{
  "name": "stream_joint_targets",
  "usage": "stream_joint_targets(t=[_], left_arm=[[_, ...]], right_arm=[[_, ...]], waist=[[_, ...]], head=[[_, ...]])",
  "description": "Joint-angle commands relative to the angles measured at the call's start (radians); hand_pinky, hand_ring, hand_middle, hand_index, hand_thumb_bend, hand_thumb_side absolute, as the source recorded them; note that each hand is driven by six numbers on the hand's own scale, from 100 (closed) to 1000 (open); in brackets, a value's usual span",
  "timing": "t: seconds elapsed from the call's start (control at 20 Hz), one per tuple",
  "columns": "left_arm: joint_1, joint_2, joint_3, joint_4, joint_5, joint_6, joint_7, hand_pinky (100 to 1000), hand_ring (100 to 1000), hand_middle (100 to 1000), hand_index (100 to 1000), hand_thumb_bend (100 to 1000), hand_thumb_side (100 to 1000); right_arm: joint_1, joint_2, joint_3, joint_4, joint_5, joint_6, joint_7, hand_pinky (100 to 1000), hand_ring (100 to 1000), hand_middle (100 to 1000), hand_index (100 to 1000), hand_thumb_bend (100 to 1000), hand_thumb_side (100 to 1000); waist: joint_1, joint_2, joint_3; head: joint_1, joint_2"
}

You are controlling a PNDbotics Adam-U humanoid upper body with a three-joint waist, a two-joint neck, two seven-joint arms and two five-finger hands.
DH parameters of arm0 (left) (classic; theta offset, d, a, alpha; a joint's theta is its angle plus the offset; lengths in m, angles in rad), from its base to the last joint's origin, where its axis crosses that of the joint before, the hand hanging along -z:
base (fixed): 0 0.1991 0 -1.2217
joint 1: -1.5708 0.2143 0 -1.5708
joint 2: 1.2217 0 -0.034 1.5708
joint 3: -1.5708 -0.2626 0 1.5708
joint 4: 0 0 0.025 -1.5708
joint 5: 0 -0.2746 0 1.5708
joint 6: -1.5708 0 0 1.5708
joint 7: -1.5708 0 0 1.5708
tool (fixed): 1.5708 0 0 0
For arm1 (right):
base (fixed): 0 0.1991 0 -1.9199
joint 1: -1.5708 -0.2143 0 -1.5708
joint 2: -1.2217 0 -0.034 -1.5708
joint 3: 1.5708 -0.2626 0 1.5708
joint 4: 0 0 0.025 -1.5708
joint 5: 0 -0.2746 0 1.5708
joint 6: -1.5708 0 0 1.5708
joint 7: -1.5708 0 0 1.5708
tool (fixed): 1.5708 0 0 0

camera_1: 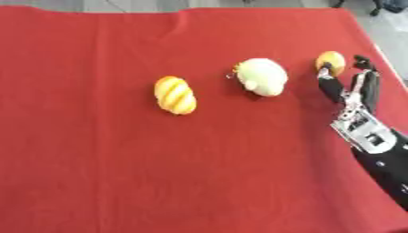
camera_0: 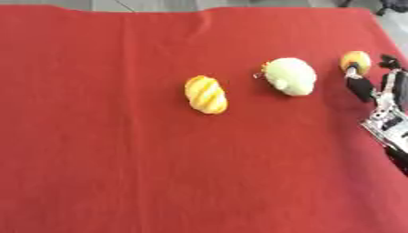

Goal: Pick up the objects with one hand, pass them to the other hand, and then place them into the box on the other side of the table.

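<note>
Here your right hand (camera_1: pixel 350 93) reaches in from the right, fingers spread and uncurled, fingertips at the small orange ball (camera_1: pixel 331 62) near the tabletop's (camera_1: pixel 119 173) far right edge, nothing grasped yet. The ball lies straight ahead of the fingers; the left hand is out of view.

Only the right hand (camera_1: pixel 348 89) and its arm show, by the right edge of the red table (camera_1: pixel 119 173). The fingers (camera_1: pixel 328 86) are thin and black, like sticks. Behind them sits a shiny silver wrist block (camera_1: pixel 363 130) with small dark holes and white bits. The arm (camera_1: pixel 389 169) after that is plain black and thicker
</note>
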Motion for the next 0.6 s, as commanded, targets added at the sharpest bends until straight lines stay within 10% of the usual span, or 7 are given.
stream_joint_targets(t=[0.05,0.6], left_arm=[[-0.004,0.015,0.003,-0.018,-0.009,0.0,-0.004,624,657,763,804,100,830],[-0.005,0.021,0.0,-0.018,-0.01,0.002,-0.008,625,657,763,804,100,828]], right_arm=[[-0.01,-0.054,-0.009,-0.027,0.013,0.0,0.0,791,1000,781,870,202,370],[-0.037,-0.117,-0.002,-0.122,0.043,-0.021,0.051,790,1000,784,877,203,370]], waist=[[0.001,-0.019,-0.002],[-0.001,-0.02,0.008]], head=[[-0.002,-0.015],[-0.011,-0.012]])
